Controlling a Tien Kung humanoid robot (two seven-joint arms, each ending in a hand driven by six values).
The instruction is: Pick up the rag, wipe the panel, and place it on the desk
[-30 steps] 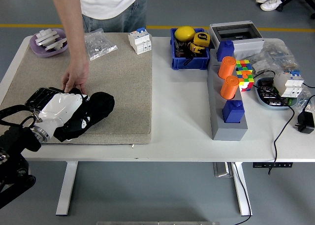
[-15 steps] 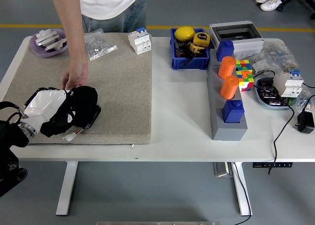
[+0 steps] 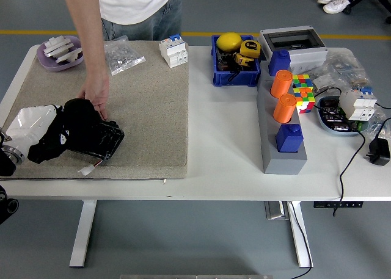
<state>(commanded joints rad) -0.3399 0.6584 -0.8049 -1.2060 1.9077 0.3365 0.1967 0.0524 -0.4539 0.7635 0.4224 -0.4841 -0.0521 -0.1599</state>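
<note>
One beige felt mat (image 3: 146, 108) serves as landmark. At its near-left corner lies the flat black rectangular panel (image 3: 98, 143), long axis slanting. Directly upon it, the left hand (image 3: 46, 129) presses the black rag (image 3: 76, 123), fingers clenched around it.

A rough beige felt-like mat (image 3: 146, 114) covers the smooth white worktop (image 3: 220, 138), where a glossy black panel (image 3: 101, 141) lies far to the left of matt orange plastic cylinders (image 3: 283, 96) and nearer than a crinkled clear plastic bag (image 3: 122, 53).
</note>
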